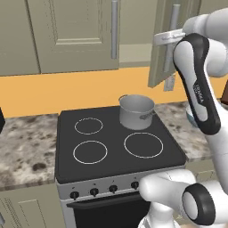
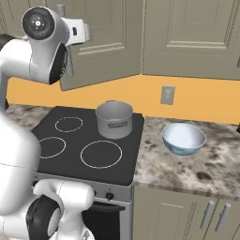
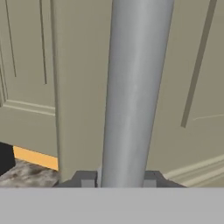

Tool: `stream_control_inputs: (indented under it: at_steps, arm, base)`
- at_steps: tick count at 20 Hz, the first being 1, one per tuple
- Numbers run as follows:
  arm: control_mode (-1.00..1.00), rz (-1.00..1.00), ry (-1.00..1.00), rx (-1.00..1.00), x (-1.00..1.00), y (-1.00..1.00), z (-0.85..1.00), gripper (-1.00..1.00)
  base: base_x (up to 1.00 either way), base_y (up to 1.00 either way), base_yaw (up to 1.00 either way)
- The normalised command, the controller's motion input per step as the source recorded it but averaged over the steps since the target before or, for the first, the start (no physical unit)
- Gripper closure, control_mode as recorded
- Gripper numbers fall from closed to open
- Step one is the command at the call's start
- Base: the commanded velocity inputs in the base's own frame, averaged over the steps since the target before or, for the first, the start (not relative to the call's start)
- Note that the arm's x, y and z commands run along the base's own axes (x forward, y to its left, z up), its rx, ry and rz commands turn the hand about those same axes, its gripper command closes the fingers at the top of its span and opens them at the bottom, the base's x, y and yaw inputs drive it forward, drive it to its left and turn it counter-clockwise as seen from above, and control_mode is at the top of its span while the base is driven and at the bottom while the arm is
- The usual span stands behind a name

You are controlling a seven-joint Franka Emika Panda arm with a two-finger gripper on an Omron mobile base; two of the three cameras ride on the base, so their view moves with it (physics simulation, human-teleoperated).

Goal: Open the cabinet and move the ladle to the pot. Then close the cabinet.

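The two-finger tool pinches the long silver bar handle of the greenish-grey panelled cabinet door, which stands ajar. Below the tool, the grey metal pot sits on the stove. Best pull along the door's arc, keeping the grip square.

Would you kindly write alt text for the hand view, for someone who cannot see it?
Close-up of the silver bar handle of a greenish-grey cabinet door, running upright between the robot's two dark fingers at the bottom. An orange wall strip and speckled counter show lower left.

Pot on stove rear; bowl right on counter
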Motion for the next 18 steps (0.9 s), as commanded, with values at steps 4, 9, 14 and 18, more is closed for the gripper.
stream_control_inputs:
  at_steps: [4,9,14,18]
  arm:
    - [-1.00,0.08,0.00,0.00,-0.42,-0.20,-0.06,1.00]
    - [-1.00,0.09,0.00,0.00,-0.45,-0.30,-0.01,1.00]
    - [-1.00,0.08,0.00,0.00,-0.43,-0.29,-0.01,1.00]
    - [-1.00,0.07,0.00,0.00,-0.19,-0.29,-0.03,1.00]
  base:
    - [0.00,0.00,0.00]
    - [0.00,0.00,0.00]
    - [0.00,0.00,0.00]
    - [0.00,0.00,0.00]
